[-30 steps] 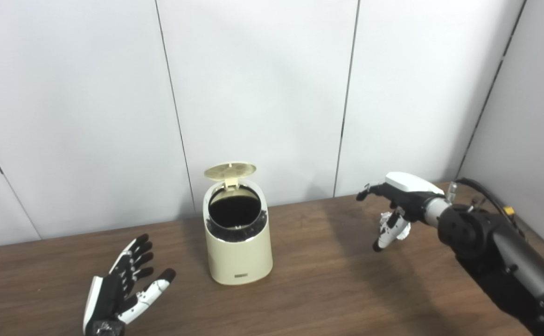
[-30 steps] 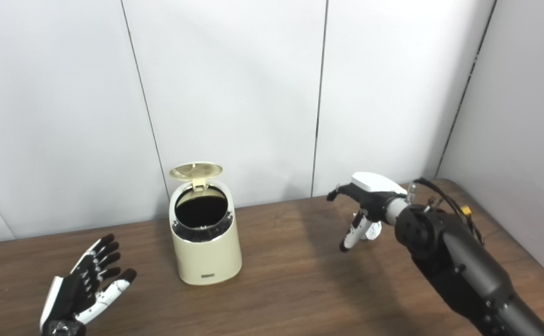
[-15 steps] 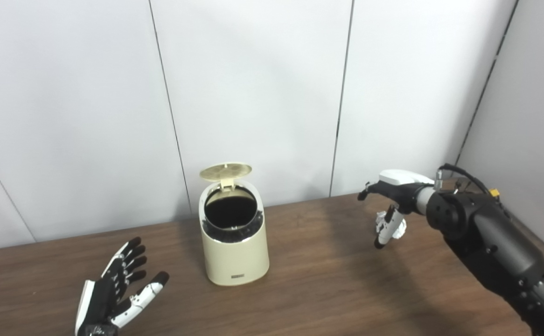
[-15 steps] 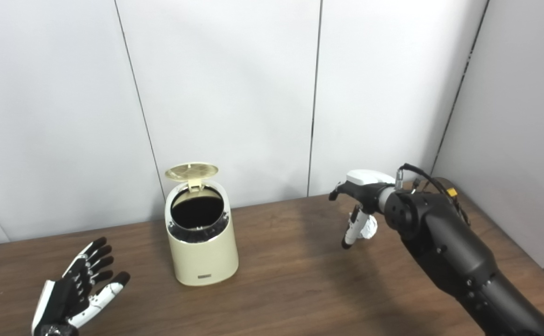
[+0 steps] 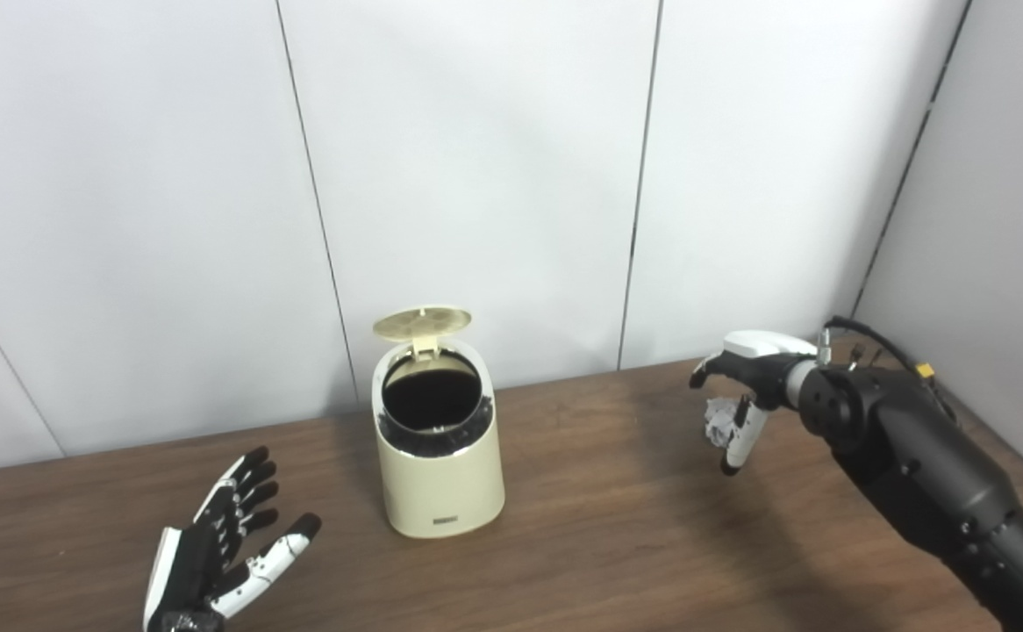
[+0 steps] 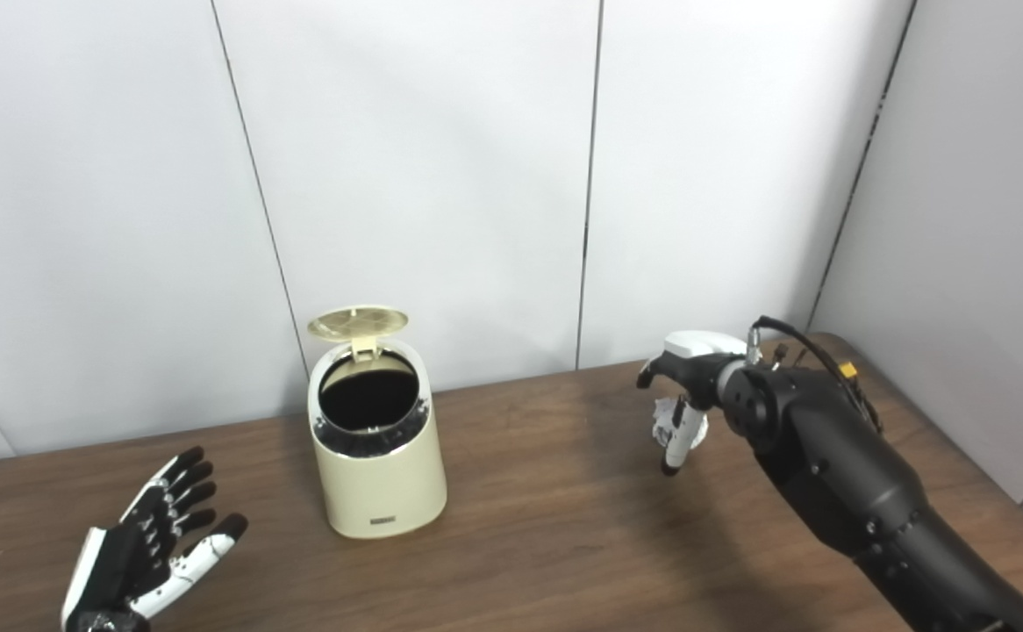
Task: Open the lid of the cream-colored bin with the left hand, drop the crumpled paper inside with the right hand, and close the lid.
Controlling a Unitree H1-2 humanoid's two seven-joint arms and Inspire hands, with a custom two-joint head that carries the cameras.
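A long brown wooden table [image 5: 617, 544] with dark streaks fills the bottom. Behind it stands a plain white wall of big flat panels [image 5: 476, 175] with thin dark lines between them. A grey side wall [image 5: 1003, 219] meets it on the right.

The right hand [image 5: 738, 399] has drawn in around the crumpled paper [image 5: 718, 420]. Its thumb is now beside the ball, with the fingers slightly bent above.

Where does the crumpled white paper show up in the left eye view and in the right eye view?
Left eye view: crumpled white paper, right of centre, under the right robot hand.
Right eye view: paper nearer centre, under the same hand.
Shared landmark: cream-colored bin with its lid up, to the paper's left.
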